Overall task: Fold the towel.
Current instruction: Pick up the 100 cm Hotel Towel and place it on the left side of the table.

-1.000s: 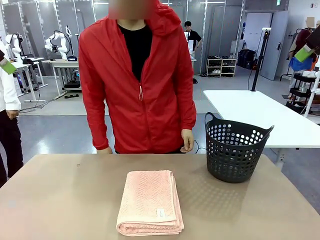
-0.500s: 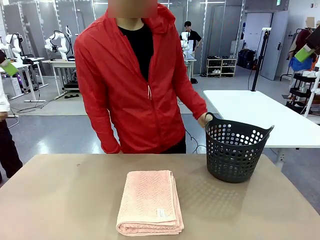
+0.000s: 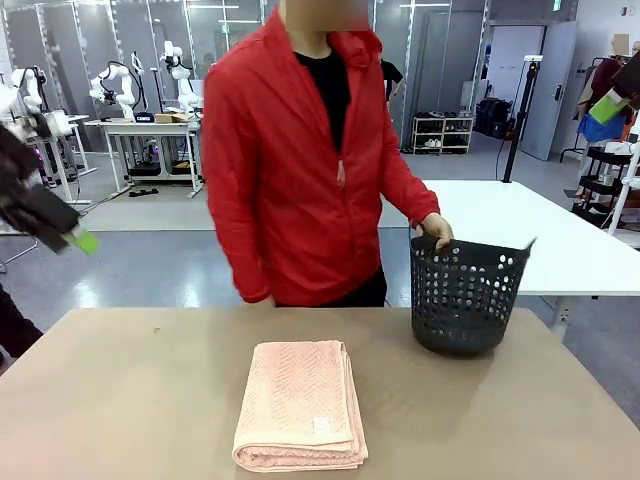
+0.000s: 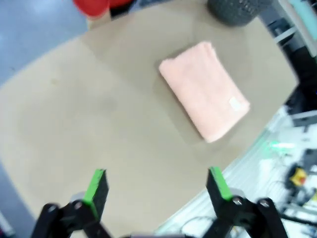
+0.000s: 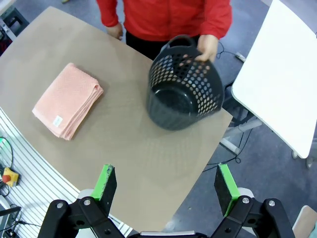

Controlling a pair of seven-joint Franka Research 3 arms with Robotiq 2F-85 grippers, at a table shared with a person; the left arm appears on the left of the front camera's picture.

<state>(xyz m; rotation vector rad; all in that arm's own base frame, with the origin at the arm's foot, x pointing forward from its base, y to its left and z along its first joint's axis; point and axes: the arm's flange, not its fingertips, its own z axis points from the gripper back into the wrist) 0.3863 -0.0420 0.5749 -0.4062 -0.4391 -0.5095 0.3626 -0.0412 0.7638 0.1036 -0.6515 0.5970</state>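
The left gripper (image 4: 156, 184) has black linkage fingers with round pivot joints and bright green pads (image 4: 96, 184) on the inner faces. The right gripper (image 5: 166, 187) is built the same: black jointed fingers tipped with green pads (image 5: 104, 181). The person (image 3: 310, 160) wears a red zip jacket with a hood over a black shirt (image 3: 326, 85).

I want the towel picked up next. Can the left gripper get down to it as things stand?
Probably yes: the left gripper hangs open above the table, and the folded towel lies uncovered with nothing between them.
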